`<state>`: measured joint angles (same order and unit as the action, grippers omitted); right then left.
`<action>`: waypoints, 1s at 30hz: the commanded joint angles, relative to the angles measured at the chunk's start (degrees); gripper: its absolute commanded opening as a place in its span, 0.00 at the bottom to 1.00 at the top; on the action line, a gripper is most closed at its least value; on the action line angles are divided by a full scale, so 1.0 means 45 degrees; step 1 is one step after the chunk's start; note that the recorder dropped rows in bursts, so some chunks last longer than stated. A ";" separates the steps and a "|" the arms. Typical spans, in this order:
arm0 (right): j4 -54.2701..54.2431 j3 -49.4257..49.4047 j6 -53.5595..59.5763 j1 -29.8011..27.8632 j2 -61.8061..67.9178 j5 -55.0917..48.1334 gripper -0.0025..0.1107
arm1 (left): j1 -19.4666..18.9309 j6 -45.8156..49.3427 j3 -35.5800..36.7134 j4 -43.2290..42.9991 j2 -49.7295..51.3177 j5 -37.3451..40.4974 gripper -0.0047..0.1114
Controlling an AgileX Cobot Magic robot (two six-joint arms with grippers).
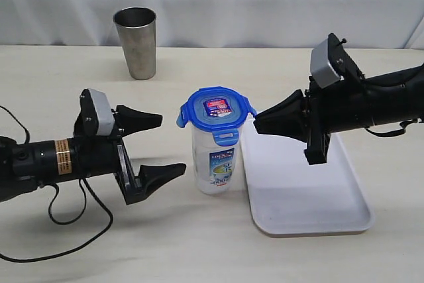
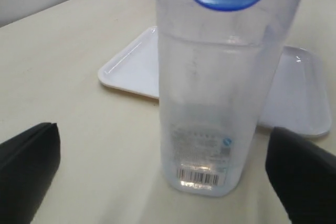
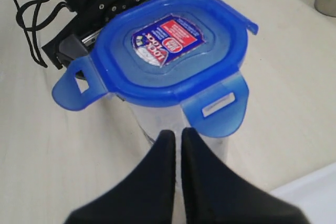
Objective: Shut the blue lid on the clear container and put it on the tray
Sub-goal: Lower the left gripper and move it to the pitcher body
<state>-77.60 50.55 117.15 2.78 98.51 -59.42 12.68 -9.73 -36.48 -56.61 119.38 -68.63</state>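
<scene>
Black fingers [image 2: 29,166] of my left gripper [image 1: 172,144] sit closest, spread wide apart with nothing between them. They point at the container [image 1: 215,164] from the left, the tips short of its wall and not touching it.

That container stands upright near the middle of the table [image 1: 53,77], on the bare surface and not on the tray [image 1: 298,210], just beside the tray's left edge. On its top sits the lid [image 1: 215,111], sticker up, with the flaps at its sides sticking outward.

My left arm comes in from the table's left edge, lying low and nearly level, the gripper turned so that one finger is farther back and the other nearer the front edge. A black cable [image 1: 66,230] trails from it across the surface toward the front edge.

My right gripper [image 1: 257,122] reaches in from the right edge at lid height, over the tray's far left part. Its fingers [image 3: 205,182] are pressed together, empty, with the tips right by the lid's right flap; I cannot tell whether they touch it.

A steel cup [image 1: 136,41] stands upright near the far edge, well apart from everything else.
</scene>
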 commanded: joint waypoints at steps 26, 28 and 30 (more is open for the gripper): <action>0.0019 0.0012 -0.0145 -0.0027 -0.0007 -0.0040 0.06 | 0.2065 -0.1516 -0.3170 -0.1156 0.1563 0.1514 0.91; 0.0019 0.0012 -0.0145 -0.0027 -0.0007 -0.0040 0.06 | 0.2156 -0.1516 -0.3223 -0.1140 0.1563 0.1519 0.91; 0.0019 0.0012 -0.0145 -0.0027 -0.0007 -0.0040 0.06 | 0.2155 -0.1516 -0.3246 -0.0884 0.1563 0.1489 0.91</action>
<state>-77.60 50.55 116.52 2.78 98.51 -59.42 22.08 -16.02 -50.66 -61.58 126.33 -61.89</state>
